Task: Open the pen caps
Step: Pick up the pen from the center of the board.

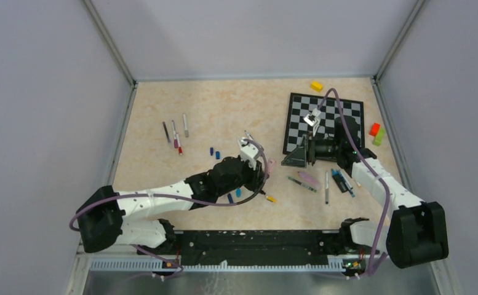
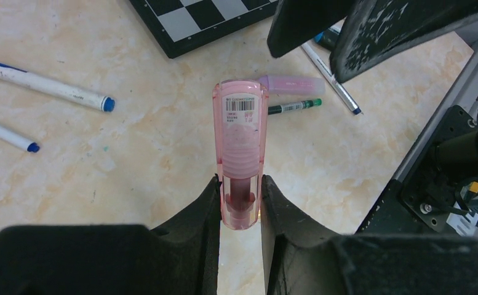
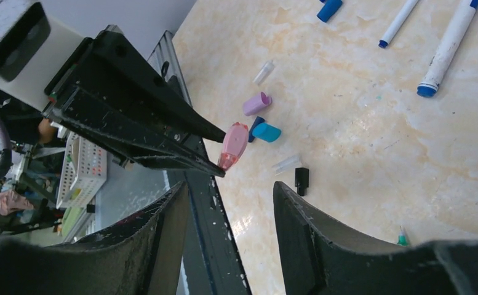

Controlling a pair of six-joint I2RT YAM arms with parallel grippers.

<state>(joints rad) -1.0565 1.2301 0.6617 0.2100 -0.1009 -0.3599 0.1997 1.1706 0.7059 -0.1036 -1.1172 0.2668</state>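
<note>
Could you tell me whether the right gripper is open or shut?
Open: the right gripper has fingers wide apart, holding nothing.

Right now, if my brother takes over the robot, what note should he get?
The left gripper is shut on the pink piece; marker or cap, I cannot tell.
The right gripper is open and empty, pointed at the left one.
Done: loose caps lie on the table, among them a lilac cap, a blue cap and a black cap. A white pen shows a bare blue tip.
Left: probably pull the pink piece apart, then check the pens near the chessboard; they are too small to tell if capped.
</note>
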